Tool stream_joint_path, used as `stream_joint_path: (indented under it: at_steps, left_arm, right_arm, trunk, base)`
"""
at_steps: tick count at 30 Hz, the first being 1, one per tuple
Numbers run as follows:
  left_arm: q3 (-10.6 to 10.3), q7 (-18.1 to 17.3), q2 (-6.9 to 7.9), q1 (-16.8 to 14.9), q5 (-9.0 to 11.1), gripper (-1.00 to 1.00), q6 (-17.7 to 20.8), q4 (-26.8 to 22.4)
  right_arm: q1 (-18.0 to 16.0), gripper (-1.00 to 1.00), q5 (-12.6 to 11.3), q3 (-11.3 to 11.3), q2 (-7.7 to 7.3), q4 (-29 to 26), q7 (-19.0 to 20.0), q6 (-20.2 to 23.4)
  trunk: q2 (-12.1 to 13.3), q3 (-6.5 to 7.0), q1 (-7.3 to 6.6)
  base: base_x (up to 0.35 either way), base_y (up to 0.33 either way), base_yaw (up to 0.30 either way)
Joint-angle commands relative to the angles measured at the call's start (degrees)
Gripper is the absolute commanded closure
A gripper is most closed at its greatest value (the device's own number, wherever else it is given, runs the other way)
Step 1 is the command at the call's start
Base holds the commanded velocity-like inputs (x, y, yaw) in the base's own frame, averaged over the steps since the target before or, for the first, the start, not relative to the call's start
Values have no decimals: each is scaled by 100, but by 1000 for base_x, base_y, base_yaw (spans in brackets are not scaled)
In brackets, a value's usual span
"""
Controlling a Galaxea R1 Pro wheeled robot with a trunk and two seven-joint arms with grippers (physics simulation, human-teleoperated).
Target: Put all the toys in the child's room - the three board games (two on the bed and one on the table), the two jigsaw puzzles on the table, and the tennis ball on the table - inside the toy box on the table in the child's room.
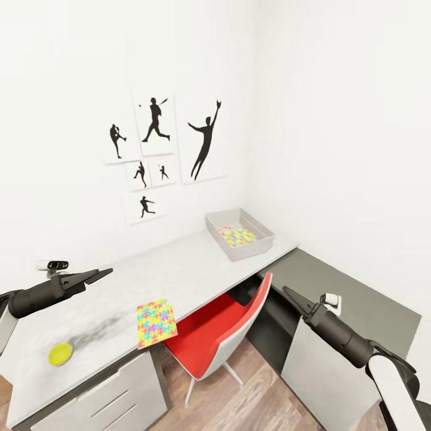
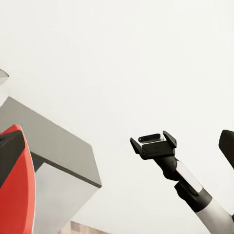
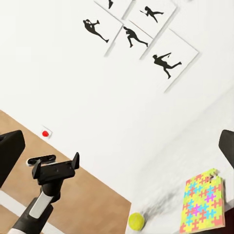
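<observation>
Tennis ball [image 1: 60, 354]: you see a small plain yellow-green ball lying close to the table's near front corner.
Jigsaw puzzle [image 1: 155, 323]: a thin flat sheet of yellow, pink, blue, green and orange pieces; it lies at the table's front edge and overhangs it slightly, well apart from the ball.
Table [image 1: 179, 269]: long pale grey-white top, faintly marbled, running away from you along the wall.
Left gripper [image 1: 102, 273]: your left arm reaches out level above the near end of the table; the dark fingers are spread wide apart, with nothing between them.
Right gripper [image 1: 289, 293]: your right arm is stretched forward over the red chair [image 1: 224, 326] and dark-grey cabinet [image 1: 353, 299], off the table; its fingers are spread wide apart and hold nothing.
Toy box [image 1: 261, 230]: a shallow light-grey bin with sloping sides at the table's far end.
Second puzzle [image 1: 237, 236]: the same bright colours, lying inside the toy box.
</observation>
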Motion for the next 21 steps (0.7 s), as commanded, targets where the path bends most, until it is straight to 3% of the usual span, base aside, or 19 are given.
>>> stream_joint_path:
  at_steps: [1,21]
  left_arm:
    - [-1,-21,1,-5,-3,-100,61,-1]
    - [-7,-21,-6,-4,-7,-100,61,-2]
  right_arm:
    - [-5,-100,-25,-5,0,0,2,37]
    - [-5,-100,-20,3,7,0,2,28]
  trunk:
    - [-12,-10,4]
    - [-12,43,4]
  base:
    - [0,-143,-1]
    - [0,-161,35]
